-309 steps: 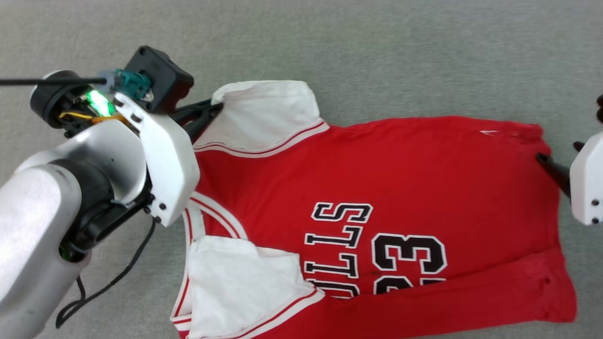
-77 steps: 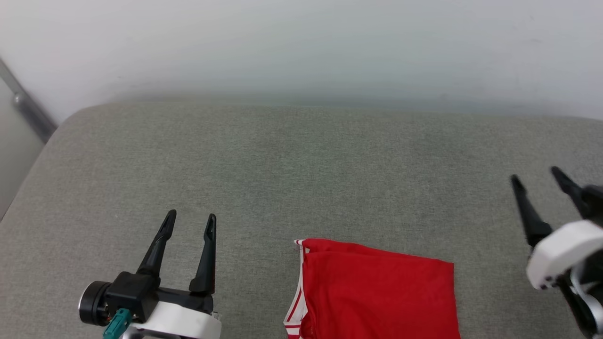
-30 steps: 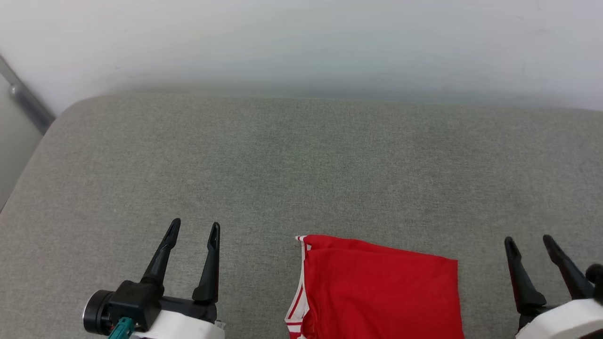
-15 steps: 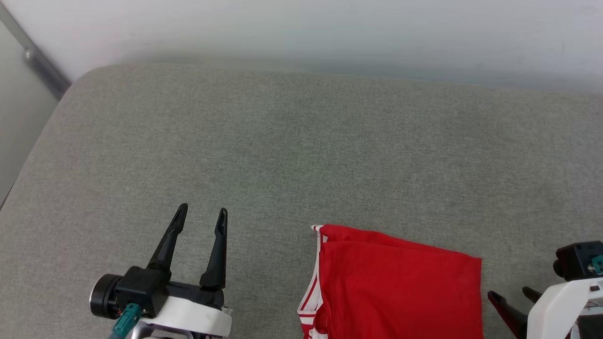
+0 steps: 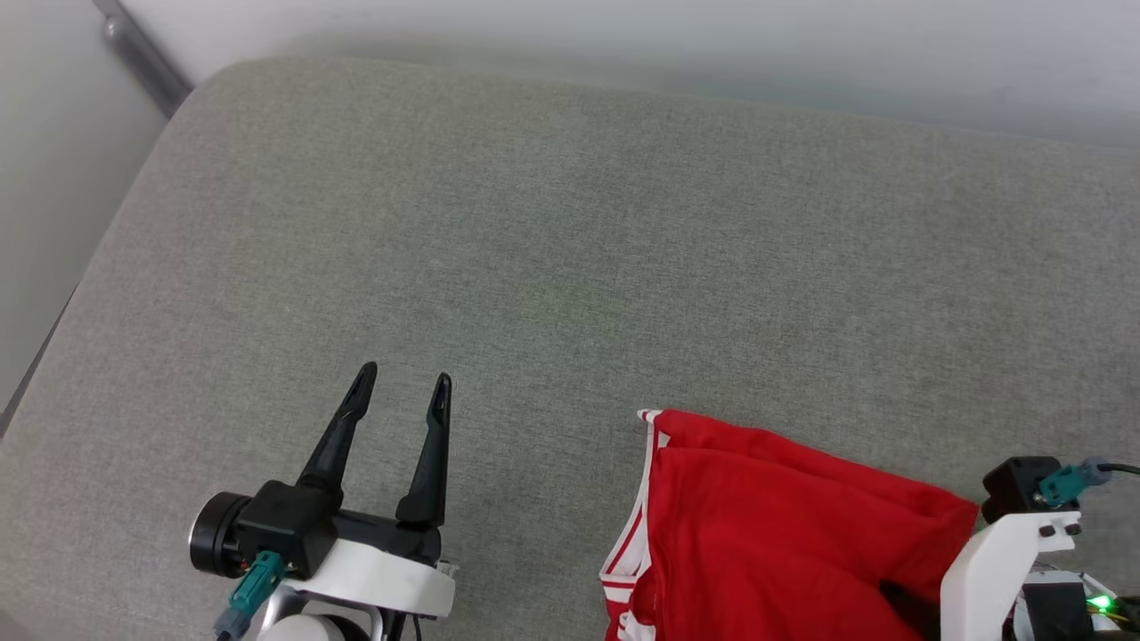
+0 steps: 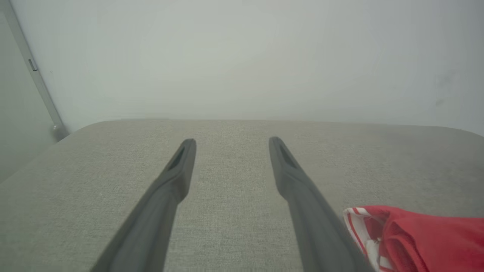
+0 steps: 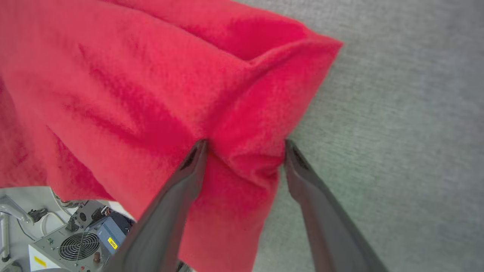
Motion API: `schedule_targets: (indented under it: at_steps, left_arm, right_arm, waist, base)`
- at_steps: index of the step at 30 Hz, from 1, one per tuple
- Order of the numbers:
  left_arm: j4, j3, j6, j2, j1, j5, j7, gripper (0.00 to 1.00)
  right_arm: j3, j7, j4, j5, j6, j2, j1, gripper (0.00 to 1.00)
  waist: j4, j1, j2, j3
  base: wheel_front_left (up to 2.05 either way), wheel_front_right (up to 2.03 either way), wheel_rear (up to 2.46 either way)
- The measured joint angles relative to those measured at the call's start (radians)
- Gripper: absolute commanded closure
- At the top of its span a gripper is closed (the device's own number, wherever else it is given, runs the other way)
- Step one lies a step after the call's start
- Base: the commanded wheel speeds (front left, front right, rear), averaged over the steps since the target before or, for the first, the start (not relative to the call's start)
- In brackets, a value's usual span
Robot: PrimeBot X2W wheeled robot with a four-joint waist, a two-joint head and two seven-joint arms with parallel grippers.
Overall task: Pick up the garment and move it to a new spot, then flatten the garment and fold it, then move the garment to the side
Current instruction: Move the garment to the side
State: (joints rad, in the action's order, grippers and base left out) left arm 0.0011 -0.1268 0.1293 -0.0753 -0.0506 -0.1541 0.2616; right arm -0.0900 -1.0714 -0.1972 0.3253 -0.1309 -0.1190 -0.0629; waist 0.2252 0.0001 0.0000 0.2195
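At the lower left of the right wrist view, a grey fan box [image 7: 75, 241] carries a yellow label [image 7: 112, 243]; its print is too small to read. The right gripper [image 7: 245, 145] has its fingers spread astride a bunched fold of the garment [image 7: 132, 75], tips touching the cloth. In the head view the garment lies folded at lower right on the grey cushion [image 5: 570, 223], cut off by the bottom edge, showing red cloth and striped trim. At lower left, the left gripper [image 5: 405, 377] is spread and empty. A pale wall [image 5: 623, 36] lies beyond.
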Motion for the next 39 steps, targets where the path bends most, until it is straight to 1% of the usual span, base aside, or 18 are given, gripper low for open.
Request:
schedule_targets:
  at_steps: [3,7,8,9,10,11,15,17,19,23,28,32,35,39]
  left_arm:
    - [0.001,0.003,0.0,0.001,-0.003,0.0,0.0,0.0]
    - [0.002,0.0,0.0,0.005,-0.013,0.001,0.0,0.0]
    - [0.003,0.001,0.0,0.005,-0.013,0.001,0.0,0.0]
    - [0.004,0.0,0.0,0.005,-0.014,0.001,0.0,0.0]
    - [0.005,-0.001,0.0,0.006,-0.014,0.001,0.0,0.0]
    - [0.006,-0.002,0.0,0.007,-0.014,0.001,0.0,0.0]
    - [0.007,-0.002,0.0,0.01,-0.014,0.002,0.0,0.0]
    - [0.007,0.003,0.0,0.01,-0.014,0.002,0.0,0.0]
    - [0.006,0.009,0.0,0.01,-0.012,0.003,0.0,0.0]
    - [0.001,0.007,0.0,0.01,-0.005,0.003,0.0,0.0]
    - [-0.011,-0.041,0.0,0.007,-0.005,0.021,0.0,0.0]
    - [-0.021,-0.093,0.0,0.01,-0.028,0.028,0.0,0.0]
    - [-0.023,-0.126,0.0,0.012,-0.05,0.029,0.0,0.0]
    - [-0.025,-0.153,0.0,0.007,-0.073,0.034,0.0,0.0]
  right_arm:
    - [0.023,0.008,0.033,-0.002,0.0,0.004,0.005,0.0]
    - [0.059,0.032,0.076,-0.017,0.0,-0.008,0.018,0.0]
    - [0.064,0.042,0.086,-0.021,0.0,-0.009,0.021,0.05]
    - [0.072,0.052,0.096,-0.026,0.0,-0.012,0.025,0.52]
    - [0.08,0.062,0.105,-0.03,0.0,-0.017,0.03,0.96]
    - [0.09,0.074,0.114,-0.037,0.0,-0.022,0.036,1.0]
    - [0.126,0.121,0.138,-0.068,-0.001,-0.048,0.068,1.0]
    - [0.152,0.138,0.139,-0.086,-0.001,-0.072,0.082,1.0]
    - [0.174,0.147,0.137,-0.105,-0.001,-0.111,0.104,1.0]
    - [0.235,0.156,0.127,-0.142,-0.001,-0.227,0.152,1.0]
    - [0.326,0.152,0.098,-0.176,0.0,-0.414,0.234,1.0]
    - [0.375,0.151,0.086,-0.172,-0.001,-0.561,0.286,1.0]
    - [0.401,0.158,0.08,-0.165,-0.001,-0.65,0.315,1.0]
    - [0.407,0.18,0.085,-0.143,-0.001,-0.734,0.339,1.0]
  waist:
    - [0.011,0.0,0.0,0.008]
    - [0.017,-0.0001,0.0,0.014]
    - [0.016,-0.0001,0.0,0.014]
    - [0.016,-0.0001,0.0,0.014]
    - [0.015,-0.0001,0.0,0.013]
    - [0.014,-0.0001,0.0,0.012]
    - [0.001,0.0,0.0,0.003]
    - [-0.011,-0.0001,0.0,-0.004]
    - [-0.026,-0.0001,0.0,-0.011]
    - [-0.071,0.0,0.0,-0.021]
    - [-0.147,-0.0001,0.0,-0.022]
    - [-0.213,-0.0001,0.0,-0.01]
    - [-0.261,0.0,0.0,0.005]
    - [-0.321,0.0,0.0,0.032]
  base:
    - [0.0,0.0,0.0]
    - [0.0,0.0,0.0]
    - [0.0,0.0,0.0]
    - [0.0,0.0,0.0]
    - [0.0,0.0,0.0]
    - [0.0,0.0,0.0]
    - [0.0,0.0,0.0]
    - [0.0,0.0,0.0]
    - [0.0,0.0,0.0]
    - [0.0,0.0,0.0]
    - [0.0,0.0,0.0]
    - [0.0,0.0,0.0]
    - [0.0,0.0,0.0]
    - [0.0,0.0,0.0]
